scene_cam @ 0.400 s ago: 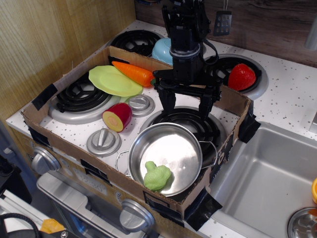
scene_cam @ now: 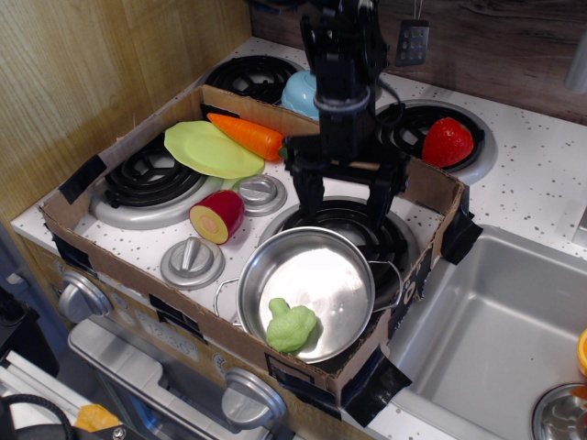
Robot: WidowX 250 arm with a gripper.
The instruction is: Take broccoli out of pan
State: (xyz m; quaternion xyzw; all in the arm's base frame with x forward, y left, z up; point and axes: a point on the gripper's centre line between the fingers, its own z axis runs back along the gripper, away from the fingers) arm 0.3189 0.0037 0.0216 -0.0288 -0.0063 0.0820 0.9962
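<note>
The broccoli [scene_cam: 291, 324], a lumpy light-green toy, lies inside the pan [scene_cam: 316, 275] at its front edge. The pan is a shiny round steel one with wire loop handles, resting on the front right burner inside a cardboard box. My gripper [scene_cam: 345, 205] hangs above the pan's far rim, its two black fingers pointing down and spread apart, empty. It is well behind and above the broccoli, not touching it.
A cardboard box wall [scene_cam: 229, 344] runs right in front of the pan. Inside the box lie a lime-green plate [scene_cam: 211, 148], a carrot [scene_cam: 248, 135], and a red-yellow toy piece [scene_cam: 218, 216]. A strawberry [scene_cam: 448, 142] and a blue bowl [scene_cam: 300, 92] sit behind. A sink [scene_cam: 500, 339] is at right.
My gripper has stayed in place. The broccoli and pan have not moved.
</note>
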